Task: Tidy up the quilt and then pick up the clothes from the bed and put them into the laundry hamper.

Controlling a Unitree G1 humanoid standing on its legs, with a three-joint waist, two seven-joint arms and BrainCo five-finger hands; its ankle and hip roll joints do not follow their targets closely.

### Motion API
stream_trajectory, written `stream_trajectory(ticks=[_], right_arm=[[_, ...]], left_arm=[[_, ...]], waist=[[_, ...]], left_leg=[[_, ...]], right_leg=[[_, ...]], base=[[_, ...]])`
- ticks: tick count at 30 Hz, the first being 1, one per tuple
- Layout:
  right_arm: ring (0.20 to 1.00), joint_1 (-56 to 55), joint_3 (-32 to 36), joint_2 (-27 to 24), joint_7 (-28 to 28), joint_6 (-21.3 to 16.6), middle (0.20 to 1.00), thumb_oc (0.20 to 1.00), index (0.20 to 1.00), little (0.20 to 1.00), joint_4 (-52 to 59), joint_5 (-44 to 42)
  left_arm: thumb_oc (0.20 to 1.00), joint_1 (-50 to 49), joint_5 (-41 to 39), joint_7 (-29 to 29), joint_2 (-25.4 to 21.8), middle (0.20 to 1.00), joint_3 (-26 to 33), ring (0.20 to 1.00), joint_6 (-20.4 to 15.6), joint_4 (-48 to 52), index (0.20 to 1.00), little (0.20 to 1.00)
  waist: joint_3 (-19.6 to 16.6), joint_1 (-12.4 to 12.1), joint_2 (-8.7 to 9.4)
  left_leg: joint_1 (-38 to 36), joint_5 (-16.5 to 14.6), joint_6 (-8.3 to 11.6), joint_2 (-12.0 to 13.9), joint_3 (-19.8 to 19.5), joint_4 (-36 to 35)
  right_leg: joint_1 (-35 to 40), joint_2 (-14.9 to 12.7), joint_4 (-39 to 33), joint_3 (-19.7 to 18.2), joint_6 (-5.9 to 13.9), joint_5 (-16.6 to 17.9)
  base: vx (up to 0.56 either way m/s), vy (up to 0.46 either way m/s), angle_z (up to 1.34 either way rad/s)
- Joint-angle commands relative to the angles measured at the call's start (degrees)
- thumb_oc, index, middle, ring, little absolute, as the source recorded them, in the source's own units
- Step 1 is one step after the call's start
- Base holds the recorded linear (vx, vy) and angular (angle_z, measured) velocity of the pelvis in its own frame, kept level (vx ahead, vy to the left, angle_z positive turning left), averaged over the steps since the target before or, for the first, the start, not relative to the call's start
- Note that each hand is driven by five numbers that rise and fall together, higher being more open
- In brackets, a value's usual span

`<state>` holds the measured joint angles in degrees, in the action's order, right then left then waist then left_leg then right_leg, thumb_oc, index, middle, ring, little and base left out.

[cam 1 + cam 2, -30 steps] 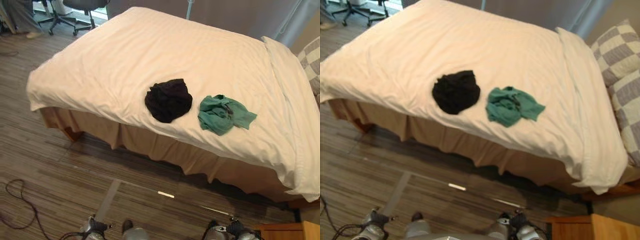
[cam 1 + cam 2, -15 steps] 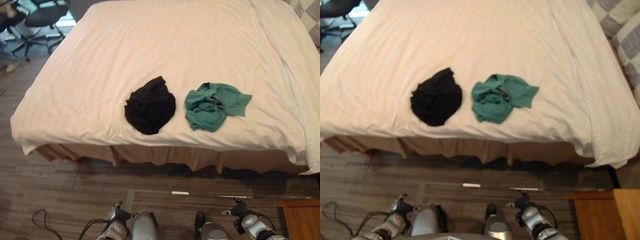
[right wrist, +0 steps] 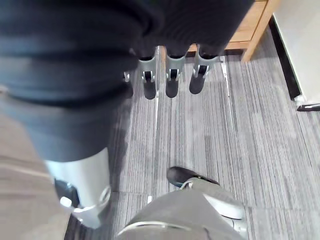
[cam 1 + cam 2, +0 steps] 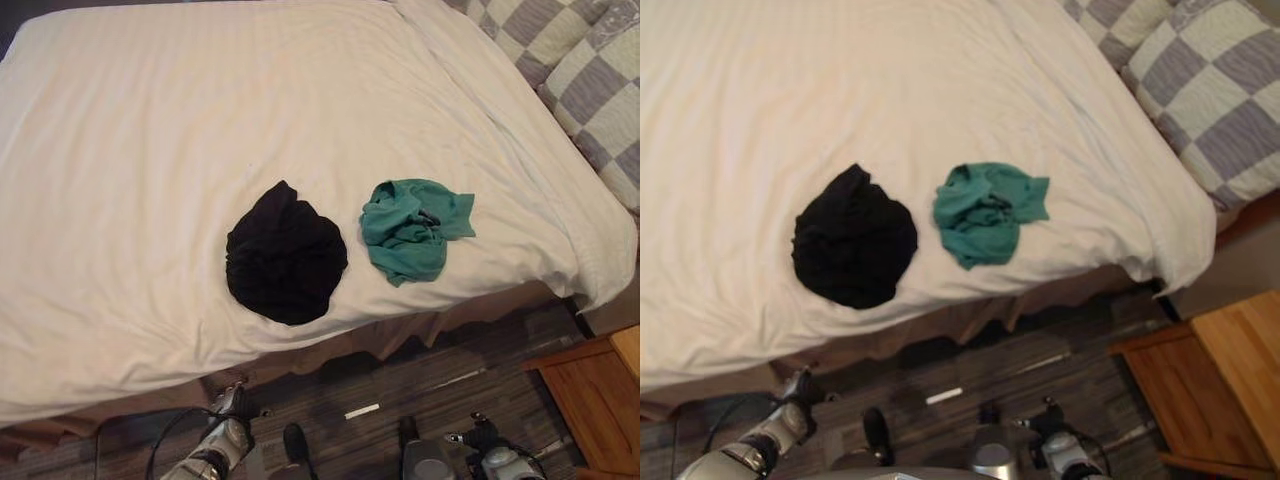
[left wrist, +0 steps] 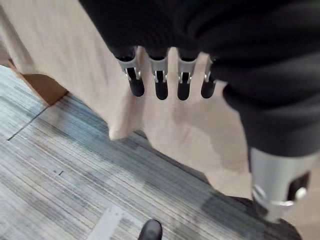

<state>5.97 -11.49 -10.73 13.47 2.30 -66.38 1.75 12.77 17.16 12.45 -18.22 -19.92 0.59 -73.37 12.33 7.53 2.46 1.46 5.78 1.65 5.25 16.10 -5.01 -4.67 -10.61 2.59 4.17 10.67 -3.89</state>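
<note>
Two garments, black clothes (image 4: 286, 254) and green clothes (image 4: 412, 228), lie near the smooth quilt's (image 4: 150, 150) edge; both hands (image 4: 225, 440) (image 4: 490, 462) hang low, fingers (image 5: 159, 80) straight, empty (next: reach up, grasp one).

Black clothes (image 4: 286, 254) & green clothes (image 4: 411, 229) bunched, apparently apart, on smooth quilt (image 4: 180, 120).

checkered pillows (image 4: 1200, 90); wooden nightstand (image 4: 1220, 390); striped floor (image 3: 260, 145)

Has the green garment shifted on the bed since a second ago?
No. The green garment lies right of the black garment, the same narrow gap between them on the quilt. The whole picture has shifted, so the camera moved.
</note>
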Motion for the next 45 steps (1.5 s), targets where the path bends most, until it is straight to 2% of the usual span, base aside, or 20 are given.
stream_trajectory(ticks=[1, 5, 7, 9, 12, 14, 15, 16, 21, 23, 25, 28, 29, 30, 36, 37, 39, 42, 44, 45], right_arm=[[1.0, 3.05, 4.4, -4.39, 1.97, -0.69, 1.0, 1.0, 1.0, 1.0, -2.16, -4.5], [1.0, 0.91, 10.87, -9.11, 3.32, -0.58, 1.0, 1.0, 1.0, 1.0, -3.05, -6.45], [1.0, -0.48, 15.14, -12.18, 5.02, -0.86, 1.0, 1.0, 1.0, 1.0, -2.34, -7.81], [1.0, -3.1, 19.72, -15.85, 8.15, -1.67, 1.0, 1.0, 1.0, 1.0, 1.69, -7.92], [1.0, -8.6, 23.4, -20.5, 12.76, -2.65, 1.0, 1.0, 1.0, 1.0, 14.69, -0.54], [1.0, -10.18, 24.09, -22.0, 14.56, -3.0, 1.0, 1.0, 1.0, 1.0, 18.95, 2.89], [1.0, -12.05, 25.14, -26.08, 17.0, -3.74, 1.0, 1.0, 1.0, 1.0, 26.88, 9.77], [1.0, -12.43, 25.9, -27.82, 17.77, -4.04, 1.0, 1.0, 1.0, 1.0, 30.16, 11.71], [1.0, -10.81, 24.61, -36.92, 17.02, -5.48, 1.0, 1.0, 1.0, 1.0, 44.12, 22.88], [1.0, -9.95, 23.77, -37.5, 16.66, -5.79, 1.0, 1.0, 1.0, 1.0, 45.1, 23.58], [1.0, -5.3, 19.21, -39.04, 15.36, -6.64, 1.0, 1.0, 1.0, 1.0, 48.07, 25.28], [1.0, 1.33, 13.07, -39.31, 13.88, -7.6, 1.0, 1.0, 1.0, 1.0, 49.74, 25.09], [1.0, 8.95, 6.41, -39.29, 12.74, -7.73, 1.0, 1.0, 1.0, 1.0, 50.58, 25.6], [1.0, 11.45, 4.1, -38.49, 12.29, -7.66, 1.0, 1.0, 1.0, 1.0, 51.3, 25.54], [1.0, 22.18, -3.38, -35.17, 12.66, -7.14, 1.0, 1.0, 1.0, 1.0, 53.55, 25.66], [1.0, 24.12, -4.75, -33.28, 13.1, -7.42, 1.0, 1.0, 1.0, 1.0, 55.8, 25.93], [1.0, 24.45, -4.85, -32.73, 13.5, -7.68, 1.0, 1.0, 1.0, 1.0, 57.32, 26.33], [1.0, 24.29, -5.61, -30.35, 14.7, -9.56, 1.0, 1.0, 1.0, 1.0, 61.97, 26.18], [1.0, 24.66, -7.7, -29.6, 15.13, -11.34, 1.0, 1.0, 1.0, 1.0, 64.82, 26.53], [1.0, 25.04, -8.25, -29.75, 15.25, -11.67, 1.0, 1.0, 1.0, 1.0, 65.37, 26.69]], left_arm=[[1.0, -4.88, 0.98, -0.48, -1.52, 1.0, 3.31, 1.0, 1.09, -2.67, 1.0, 1.0], [1.0, -10.83, 2.67, -1.71, -2.71, 1.0, 7.42, 1.0, 1.97, -6.4, 1.0, 1.0], [1.0, -13.42, 1.27, -0.24, -4.54, 1.0, 12.25, 1.0, 2.75, -8.01, 1.0, 1.0], [1.0, -15.96, -3.47, 2.76, -7.66, 1.0, 20.43, 1.0, 3.3, -9.07, 1.0, 1.0], [1.0, -16.14, -8.44, 8.45, -13.77, 1.0, 29.07, 1.0, 1.95, -6.92, 1.0, 1.0], [1.0, -15.15, -9.47, 10.7, -15.57, 1.0, 30.02, 1.0, 0.48, -4.32, 1.0, 1.0], [1.0, -13.41, -11.68, 13.84, -18.92, 1.0, 31.14, 1.0, -3.31, 2.36, 1.0, 1.0], [1.0, -12.4, -11.64, 15.53, -21.37, 1.0, 31.24, 1.0, -4.93, 6.5, 1.0, 1.0], [1.0, -10.34, -6.07, 18.38, -30.02, 1.0, 28.9, 1.0, -11.51, 37.45, 1.0, 1.0], [1.0, -9.88, -5.71, 18.09, -30.72, 1.0, 28.77, 1.0, -12.34, 40.44, 1.0, 1.0], [1.0, -5.26, -5.43, 16.79, -32.61, 1.0, 26.15, 1.0, -14.74, 50.7, 1.0, 1.0], [1.0, 0.27, -2.81, 13.42, -33.85, 1.0, 19.83, 1.0, -14.82, 54.77, 1.0, 1.0], [1.0, 6.77, -1.05, 11.06, -31.63, 1.0, 11.67, 1.0, -13.77, 53.63, 1.0, 1.0], [1.0, 9.08, -2.21, 9.89, -29.35, 1.0, 8.89, 1.0, -13.23, 52.95, 1.0, 1.0], [1.0, 19.28, -1.18, 8.54, -22.65, 1.0, -1.2, 1.0, -9.88, 45.51, 1.0, 1.0], [1.0, 22.84, 2.21, 8.42, -20.83, 1.0, -4.47, 1.0, -7.65, 40.95, 1.0, 1.0], [1.0, 23.91, 3.46, 8.34, -19.67, 1.0, -5.71, 1.0, -6.93, 39.09, 1.0, 1.0], [1.0, 30.34, 7.83, 8.71, -16.83, 1.0, -10.95, 1.0, -5.64, 27.87, 1.0, 1.0], [0.78, 33.99, 12.73, 8.27, -14.75, 0.78, -14.96, 0.78, -3.13, 17.88, 0.78, 0.78], [0.498, 34.82, 13.88, 7.85, -13.9, 0.498, -15.78, 0.498, -2.62, 14.94, 0.498, 0.498]], waist=[[-0.09, -1.66, -0.14], [-0.78, -1.79, -0.36], [-1.16, -1.97, -0.4], [-1.45, -2.31, -0.34], [-1.8, -2.61, -0.43], [-1.92, -2.6, -0.42], [-1.9, -2.53, -0.46], [-1.87, -2.5, -0.49], [-2.54, -2.97, -0.61], [-2.73, -2.99, -0.58], [-3.05, -3.09, -0.55], [-3.07, -3.18, -0.37], [-2.04, -3.09, -0.22], [-1.39, -2.9, -0.07], [2.38, -2.18, -0.47], [3.52, -1.37, -0.73], [3.82, -0.92, -0.81], [4.81, 0.85, -0.94], [5.68, 2.51, -0.71], [5.82, 2.77, -0.6]], left_leg=[[-1.69, -4.75, 5.24, 4.61, 0.33, 0.7], [-2.81, -5.09, 5.47, 4.53, 0.93, 0.44], [-3.2, -5.21, 5.72, 4.39, 0.86, 0.21], [-3.65, -5.24, 6.02, 4.26, 0.82, 0.03], [-4.37, -5.6, 6.31, 4.22, 0.47, 0.02], [-4.26, -5.4, 6.35, 4.22, 0.18, 0.01], [-4.73, -5.79, 6.46, 4.21, -0.17, 0.01], [-4.76, -5.86, 6.49, 4.23, -0.27, 0.01], [-5.04, -6.09, 6.54, 4.35, -0.67, 0.01], [-4.78, -5.73, 6.46, 4.28, -0.73, 0.01], [-5.28, -6.15, 6.46, 4.24, -1.07, 0.01], [-4.83, -5.78, 6.3, 4.08, -0.85, 0.01], [-4.35, -5.51, 6.27, 4.14, -0.44, 0.01], [-3.88, -5.3, 6.27, 4.21, -0.36, 0.01], [0.22, -3.72, 6.29, 4.5, 0.26, 0.07], [1.91, -3.16, 6.37, 4.56, 0.82, 0.05], [2.82, -2.94, 6.4, 4.61, 1.24, 0.04], [6.03, -1.93, 6.7, 4.92, 2.67, 0.02], [7.77, -1.44, 6.96, 5.32, 3.6, 0.01], [8.24, -1.29, 7.07, 5.48, 3.93, 0.01]], right_leg=[[0.56, -0.64, -3.37, -0.71, 1.55, 4.91], [2.71, -1.8, -5.37, 0.68, 2.02, 5.82], [3.63, -2.38, -6.64, 1.59, 2.45, 6.43], [4.54, -3.08, -7.13, 2.54, 2.98, 6.62], [5.64, -3.53, -7.0, 3.33, 3.4, 6.32], [5.75, -3.62, -6.96, 3.62, 3.47, 6.45], [6.41, -3.86, -6.8, 4.2, 3.79, 6.19], [6.43, -3.88, -6.75, 4.33, 3.91, 6.16], [6.93, -4.25, -6.68, 4.66, 4.2, 5.91], [6.72, -4.34, -6.71, 4.68, 4.17, 6.2], [7.4, -4.45, -6.66, 5.05, 4.16, 5.72], [6.81, -4.61, -6.77, 4.9, 3.99, 6.19], [6.0, -4.57, -6.76, 4.48, 3.87, 6.38], [5.42, -4.49, -6.75, 4.21, 3.81, 6.5], [-0.14, -3.69, -6.01, 1.93, 3.39, 7.2], [-2.41, -3.47, -5.94, 1.18, 3.39, 7.81], [-3.59, -3.36, -5.96, 0.76, 3.41, 8.13], [-7.98, -2.95, -6.2, -0.77, 3.74, 9.68], [-10.33, -2.73, -6.6, -1.03, 4.15, 10.65], [-11.02, -2.67, -6.66, -1.08, 4.23, 10.83]], base=[[0.06, 0.018, 0.37], [0.07, 0.019, 0.11], [0.07, 0.005, 0.07], [0.06, -0.009, 0.09], [0.05, -0.016, 0.12], [0.03, -0.017, 0.19], [0.01, -0.009, 0.24], [0.02, -0.005, 0.19], [0.0, 0.001, 0.1], [0.0, 0.0, 0.0], [0.02, 0.0, 0.0], [-0.02, -0.013, 0.09], [-0.09, -0.027, 0.02], [-0.12, -0.031, 0.0], [-0.14, -0.014, -0.1], [-0.12, 0.011, -0.15], [-0.14, 0.022, -0.23], [-0.12, 0.026, -0.29], [-0.09, 0.036, -0.3], [-0.05, 0.014, -0.18]])
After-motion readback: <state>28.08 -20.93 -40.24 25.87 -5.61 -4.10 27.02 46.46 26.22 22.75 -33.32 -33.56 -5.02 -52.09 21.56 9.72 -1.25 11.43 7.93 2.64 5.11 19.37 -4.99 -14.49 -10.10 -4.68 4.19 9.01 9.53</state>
